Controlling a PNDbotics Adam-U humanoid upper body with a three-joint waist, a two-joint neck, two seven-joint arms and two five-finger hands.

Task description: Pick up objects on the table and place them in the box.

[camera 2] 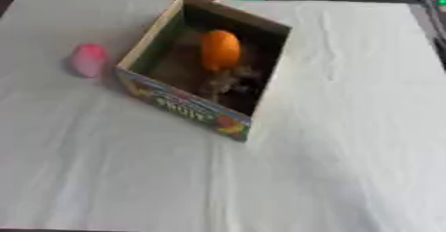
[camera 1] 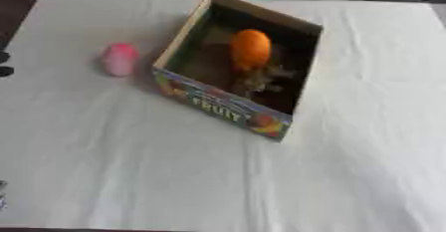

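An orange sits inside the box on my desk; a pink thing lies just left. My hands are mostly out of sight.

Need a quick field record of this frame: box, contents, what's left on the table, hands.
box: cardboard box, open top, "FRUIT" printed on near side, set askew on the white tablecloth
in box: orange fruit; a darker brownish item beside it, cannot identify
outside box: pink object on the cloth, left of the box, apart from it
hands: neither hand clearly in view
remaining: pink object not yet boxed
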